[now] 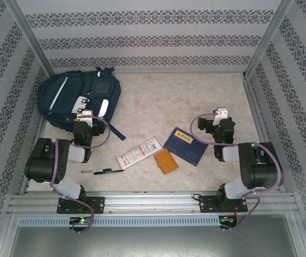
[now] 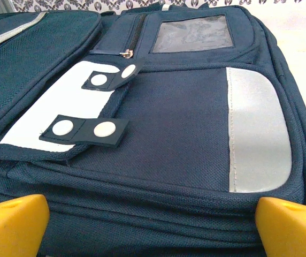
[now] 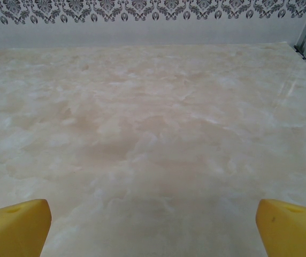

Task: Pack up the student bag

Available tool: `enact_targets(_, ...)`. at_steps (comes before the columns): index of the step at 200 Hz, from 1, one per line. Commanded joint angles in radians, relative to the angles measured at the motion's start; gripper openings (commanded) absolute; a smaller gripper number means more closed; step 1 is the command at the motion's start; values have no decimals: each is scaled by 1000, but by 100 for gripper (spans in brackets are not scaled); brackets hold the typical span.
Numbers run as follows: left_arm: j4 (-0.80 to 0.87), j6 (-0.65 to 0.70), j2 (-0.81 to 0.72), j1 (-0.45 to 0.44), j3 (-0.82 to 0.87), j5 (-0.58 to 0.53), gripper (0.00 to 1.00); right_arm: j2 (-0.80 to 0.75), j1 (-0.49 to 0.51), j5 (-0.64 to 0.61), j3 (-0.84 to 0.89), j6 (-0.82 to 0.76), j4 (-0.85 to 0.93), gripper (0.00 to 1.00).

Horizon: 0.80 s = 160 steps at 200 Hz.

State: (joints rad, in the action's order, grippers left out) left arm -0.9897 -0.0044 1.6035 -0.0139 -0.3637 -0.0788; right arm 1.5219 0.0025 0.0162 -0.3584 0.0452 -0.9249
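Five loose items, two pens, leaflet [image 1: 138,152], orange pad [image 1: 166,161] and booklet [image 1: 185,145], lie on the surface [image 1: 158,107], so packing looks unstarted. The bag [image 1: 81,99] lies far left; your left gripper [image 2: 153,225] hangs spread wide and empty at its near edge, the right gripper [image 3: 153,225] equally wide and empty over bare surface. Whether the main zip is undone, or what's inside, you can't tell.

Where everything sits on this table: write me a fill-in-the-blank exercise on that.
1. The student bag lies at the far ____ corner of the table.
2. The left gripper, jaws open, faces the ____.
3. The orange case lies between the white packet and the navy ____.
4. The black pen lies nearer the ____ arm's base.
Missing words: left; student bag; booklet; left.
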Motion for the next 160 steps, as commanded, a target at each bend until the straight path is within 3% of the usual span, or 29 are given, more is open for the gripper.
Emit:
enact_targets(1, 19, 7, -8, -7, -17, 19, 99, 9, 1, -10, -17, -10, -26, 98)
enact_targets(49, 46, 15, -51, -7, -13, 31, 99, -30, 1, -43, -12, 3, -13, 98)
enact_targets(71, 464, -32, -268, -15, -122, 37, 99, -246, 1, -197, -11, 75, 201, 98)
enact_targets(87, 767, -208, -364, -15, -235, 32, 99, -436, -7, -295, -60, 319, 528, 98)
enact_targets(97, 897, -262, -401, -14, -287, 136, 99, -525, -19, -210, -82, 457, 687, 98)
enact_targets(111, 975, -360, -435, -11, -330, 355, 99, -550, -3, 56, -89, 471, 702, 98)
enact_targets(127, 965, -489, -453, -6, -322, 618, 99, -512, 91, 224, -170, 415, 831, 98)
enact_targets(139, 930, -523, -441, -13, -311, 801, 99, -473, 234, 182, -247, 360, 1005, 98)
enact_targets(160, 1214, -451, -424, -60, -380, 732, 99, -386, 493, 19, -366, 301, 1274, 98)
